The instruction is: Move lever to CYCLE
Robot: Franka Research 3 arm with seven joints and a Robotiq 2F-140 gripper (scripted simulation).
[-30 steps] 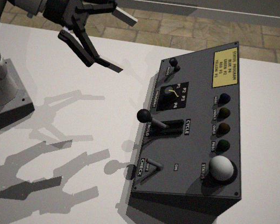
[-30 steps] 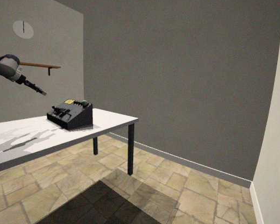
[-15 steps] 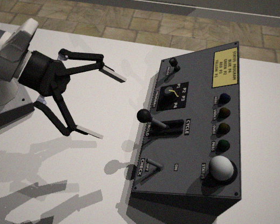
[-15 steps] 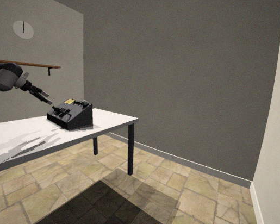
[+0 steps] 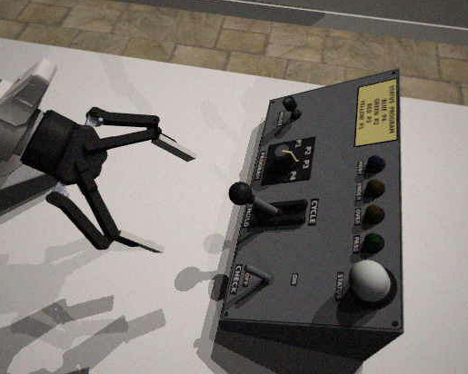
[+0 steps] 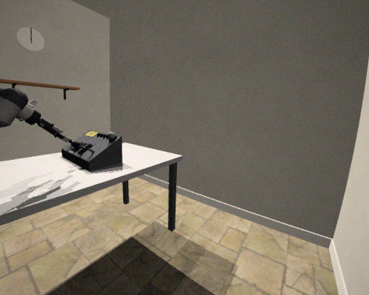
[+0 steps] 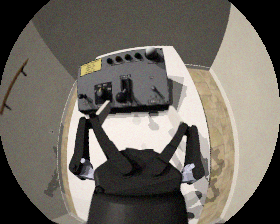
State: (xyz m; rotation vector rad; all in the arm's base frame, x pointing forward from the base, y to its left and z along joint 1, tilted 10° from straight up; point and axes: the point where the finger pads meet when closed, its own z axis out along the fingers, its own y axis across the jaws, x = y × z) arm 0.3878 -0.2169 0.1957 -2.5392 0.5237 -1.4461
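The dark grey console [image 5: 329, 256] [image 6: 105, 152] [image 7: 159, 75] stands on the white table [image 5: 165, 256]. Its lever, a grey stem with a black ball knob [image 5: 241, 193] [image 7: 125, 86], leans to the HOLD end of its slot, away from the CYCLE label [image 5: 313, 211]. My gripper [image 5: 179, 201] [image 6: 69, 139] is open and empty. It hovers left of the console with its fingertips a short way from the lever knob, which lies roughly in line with the gap between the fingers. In the wrist view the console lies straight ahead between my two fingers.
On the panel are a small black toggle [image 5: 292, 106], a PROGRAM rotary dial [image 5: 287, 158], a CHECK toggle [image 5: 258, 274], four dark lamps [image 5: 374, 203], a white STATUS dome [image 5: 370, 280] and a yellow legend plate [image 5: 377, 113]. The table's far edge runs behind the console.
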